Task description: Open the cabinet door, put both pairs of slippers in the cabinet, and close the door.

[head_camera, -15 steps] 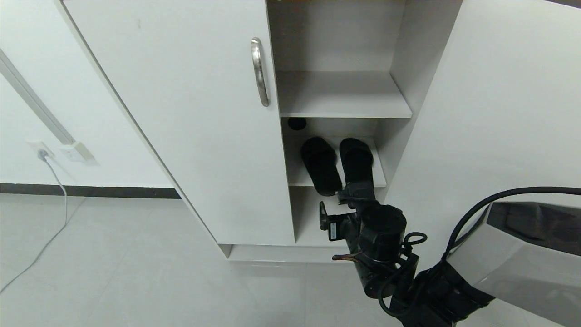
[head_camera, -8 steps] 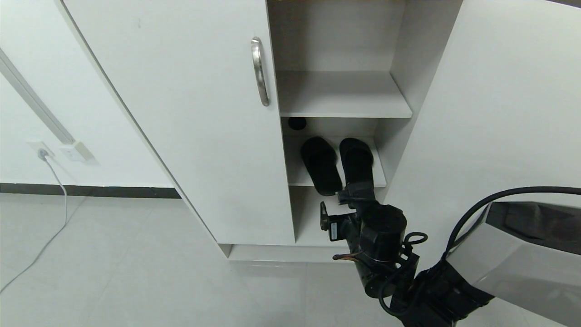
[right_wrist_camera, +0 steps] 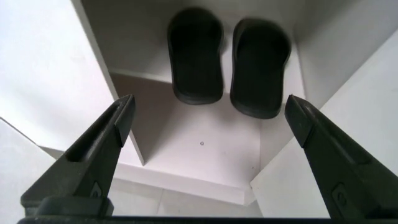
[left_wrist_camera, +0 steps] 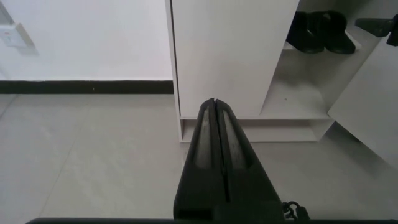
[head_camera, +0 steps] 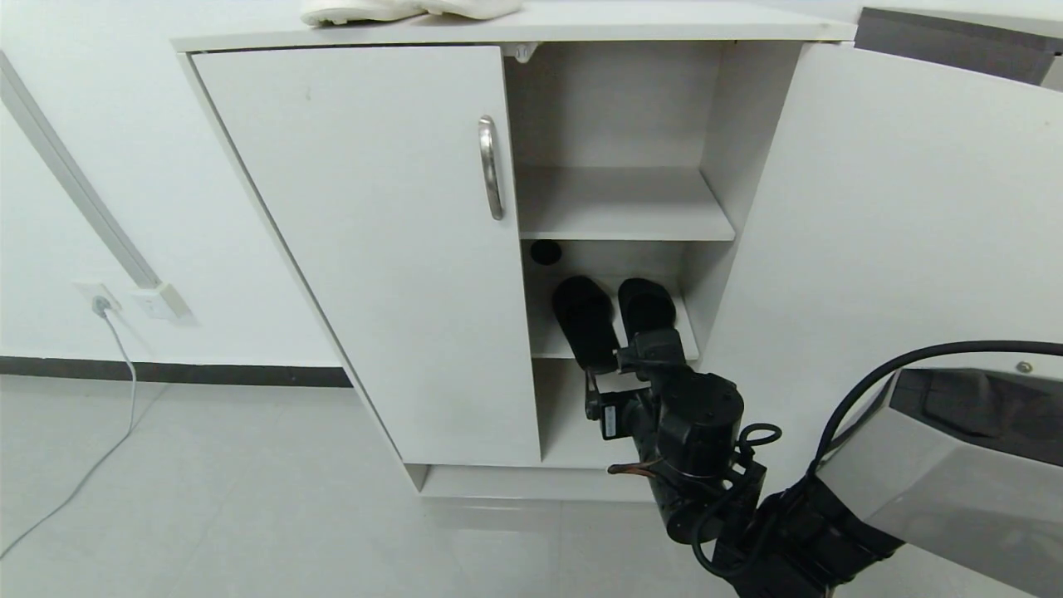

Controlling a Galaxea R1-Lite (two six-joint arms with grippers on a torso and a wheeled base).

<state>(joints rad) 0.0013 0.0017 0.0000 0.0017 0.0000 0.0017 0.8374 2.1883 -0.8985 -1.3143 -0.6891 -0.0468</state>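
In the lower right of the head view, the black right arm reaches toward an open white cabinet (head_camera: 747,124). Its right tool (head_camera: 621,372) sits just below centre, at the front edge of the middle shelf (head_camera: 541,336). In the right wrist view this right tool (right_wrist_camera: 209,102) is spread wide and grips nothing; its two dark fingers (right_wrist_camera: 99,155) frame the shelf from either side.

In the left wrist view the left tool (left_wrist_camera: 214,124) rises from the bottom centre, its two fingers pressed flat together with nothing between them. It hangs over the pale tiled floor (left_wrist_camera: 93,162), facing the base of the cabinet.

The pair of black slippers (head_camera: 614,316) lies side by side on the middle shelf, soles down, just beyond the right tool. The heel of the left-hand slipper juts slightly over the shelf's front edge. The same pair shows at the top centre of the right wrist view (right_wrist_camera: 227,59) and in the upper right of the left wrist view (left_wrist_camera: 320,31).

The right door (head_camera: 880,249) stands swung open across the right of the frame. The left door (head_camera: 365,249) is closed, with an upright metal handle (head_camera: 492,168) near its inner edge. Above the slippers is an upper shelf (head_camera: 619,208).

A pale soft object (head_camera: 407,10), cut off by the frame's top edge, lies on the cabinet's top. At far left, a wall socket (head_camera: 100,301) with a grey cable (head_camera: 120,374) sits above a dark baseboard (head_camera: 166,370).
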